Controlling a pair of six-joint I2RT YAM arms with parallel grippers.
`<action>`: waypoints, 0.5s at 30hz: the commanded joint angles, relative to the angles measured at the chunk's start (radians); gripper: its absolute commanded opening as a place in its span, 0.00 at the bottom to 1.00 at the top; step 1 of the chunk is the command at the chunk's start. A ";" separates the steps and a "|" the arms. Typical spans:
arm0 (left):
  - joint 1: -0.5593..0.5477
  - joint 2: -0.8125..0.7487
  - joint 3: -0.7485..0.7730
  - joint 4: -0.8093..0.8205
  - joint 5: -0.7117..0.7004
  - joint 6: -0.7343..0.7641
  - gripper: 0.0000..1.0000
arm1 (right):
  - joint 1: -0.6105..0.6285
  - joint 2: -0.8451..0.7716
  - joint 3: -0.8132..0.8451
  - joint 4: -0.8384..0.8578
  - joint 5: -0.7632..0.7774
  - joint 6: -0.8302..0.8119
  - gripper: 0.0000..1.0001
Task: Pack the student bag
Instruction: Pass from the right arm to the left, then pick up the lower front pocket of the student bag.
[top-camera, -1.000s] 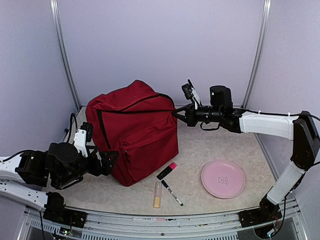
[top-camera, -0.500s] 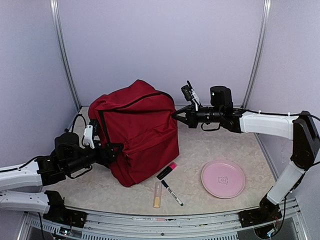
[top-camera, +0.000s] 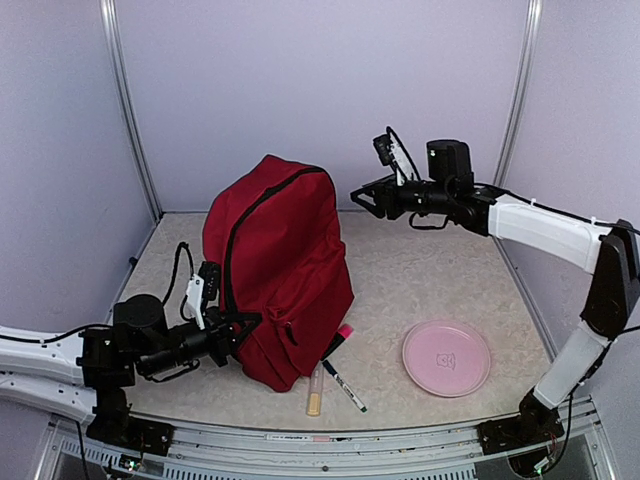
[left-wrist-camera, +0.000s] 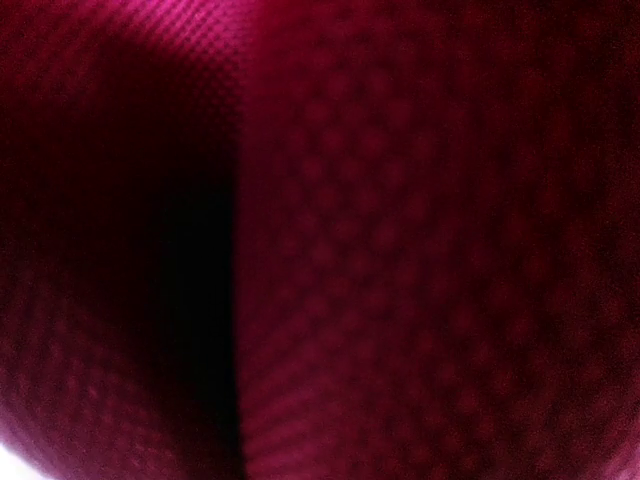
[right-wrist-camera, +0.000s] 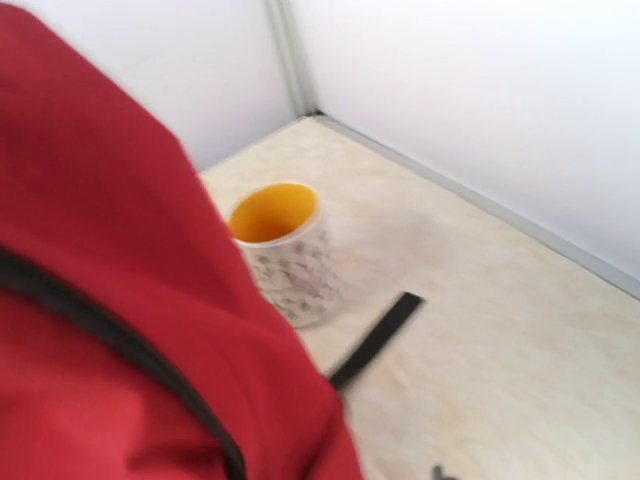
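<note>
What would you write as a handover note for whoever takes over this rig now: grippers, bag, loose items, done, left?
Left gripper: pressed against the student bag low on its side; jaws hidden.
Right gripper: in the air beside the bag's top, jaws apart, empty.
Bag stands upright. Highlighter, pen, tube and plate lie in front; mug behind.
Nothing visibly packed.
Left: open bag, load items.

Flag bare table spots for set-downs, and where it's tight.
Free: table between student bag and right wall, behind the pink plate. Tight: bag's near edge, where highlighter, pen and yellow tube lie; a mug stands behind the bag.
</note>
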 joint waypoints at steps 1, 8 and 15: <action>-0.049 0.025 0.025 0.130 -0.153 0.028 0.00 | -0.006 -0.194 -0.128 -0.077 0.137 0.003 0.55; -0.082 0.052 0.045 0.136 -0.214 0.040 0.00 | 0.278 -0.414 -0.463 0.064 0.105 -0.060 0.53; -0.092 0.056 0.053 0.129 -0.219 0.047 0.00 | 0.606 -0.313 -0.618 0.374 0.263 -0.023 0.54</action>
